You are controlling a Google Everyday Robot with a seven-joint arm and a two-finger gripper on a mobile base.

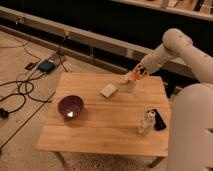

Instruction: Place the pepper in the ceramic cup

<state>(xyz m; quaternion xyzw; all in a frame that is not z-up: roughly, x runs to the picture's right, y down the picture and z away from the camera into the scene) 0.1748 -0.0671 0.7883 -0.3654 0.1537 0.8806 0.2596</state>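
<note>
Wooden table (pixel 100 130): end effector (pixel 134 76) pinching pepper (pixel 132 77) above ceramic cup (pixel 128 87); purple bowl (pixel 70 106) well apart

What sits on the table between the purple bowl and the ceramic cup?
In the camera view, a pale rectangular block lies between the purple bowl and the ceramic cup. The tool, holding the pepper, is right above the cup.

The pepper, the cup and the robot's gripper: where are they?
pepper (pixel 132 76), camera view, its orange body at the gripper.
cup (pixel 128 86), camera view, its pale side wall.
gripper (pixel 135 74), camera view, fingertip area above the cup.
</note>
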